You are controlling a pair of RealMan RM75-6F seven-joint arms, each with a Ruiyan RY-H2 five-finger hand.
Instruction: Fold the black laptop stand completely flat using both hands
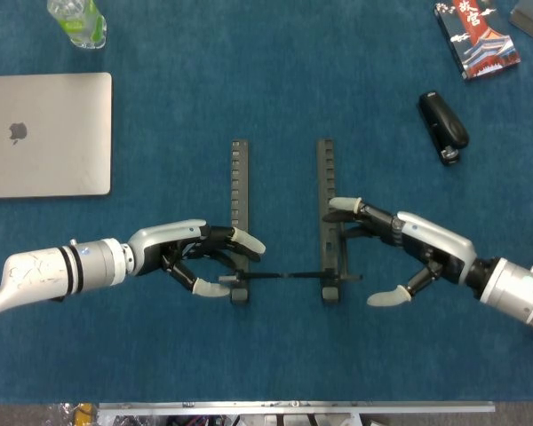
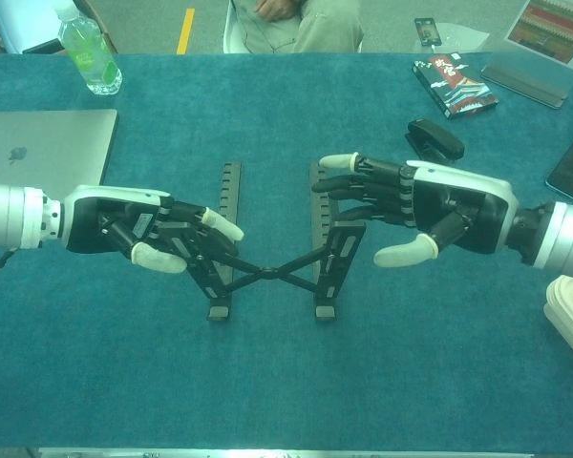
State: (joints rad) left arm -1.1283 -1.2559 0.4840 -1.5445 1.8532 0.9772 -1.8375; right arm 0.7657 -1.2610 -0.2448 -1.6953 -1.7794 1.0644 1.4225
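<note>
Leftmost, a closed silver laptop (image 1: 44,135) lies flat on the blue table (image 1: 266,355), with a green-tinted bottle (image 1: 76,21) beyond it at the far edge. Nearer the middle, the left hand (image 1: 191,256) wraps its fingers around the upright bracket on the stand's left rail, thumb on the near side, gripping it. Centrally, the black stand (image 1: 284,222) sits on the table still spread: its two notched rails lie parallel and well apart, joined near the front by thin crossed links, and both front brackets stand raised in the chest view. Further right, the right hand (image 2: 415,205) hovers with fingers apart and thumb hanging low, holding nothing; its fingertips (image 1: 342,204) reach over the right rail, though whether they touch it cannot be told. Beyond that hand a black stapler (image 1: 443,126) rests on the table, and a dark booklet (image 1: 476,37) lies toward the far right corner.
</note>
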